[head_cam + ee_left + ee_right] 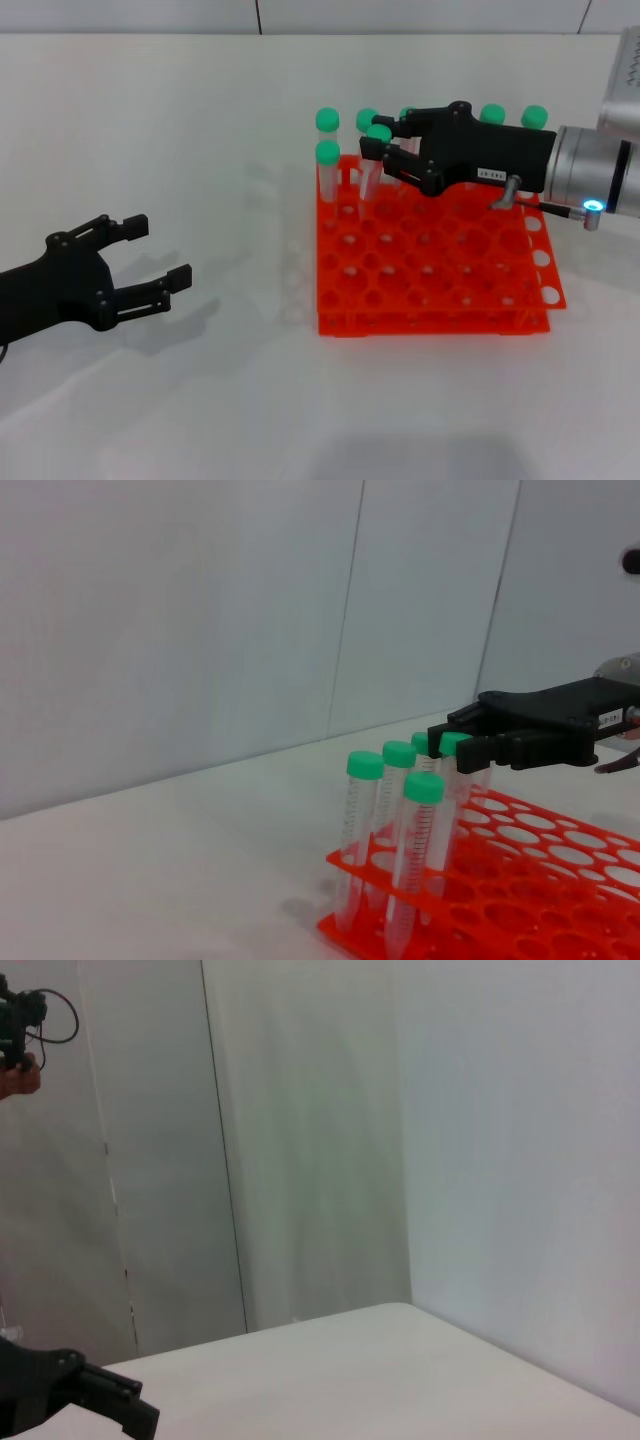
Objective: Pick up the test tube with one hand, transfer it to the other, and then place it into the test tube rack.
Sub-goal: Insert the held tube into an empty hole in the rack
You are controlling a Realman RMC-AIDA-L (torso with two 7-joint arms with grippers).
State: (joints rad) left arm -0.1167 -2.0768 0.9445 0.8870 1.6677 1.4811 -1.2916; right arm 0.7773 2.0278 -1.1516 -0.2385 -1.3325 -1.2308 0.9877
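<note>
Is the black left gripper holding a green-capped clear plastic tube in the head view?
No. The left gripper hangs open and empty over bare table, far from the orange-red rack.

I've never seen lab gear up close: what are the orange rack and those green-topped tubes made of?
The bright orange-red square grid rack looks like moulded plastic: uniform colour, slight sheen, thin tiers with round holes. The slender clear tubes with green screw caps look like transparent plastic, though glass can't be excluded; printed graduation marks show on the wall. The caps look like matte opaque plastic.
</note>
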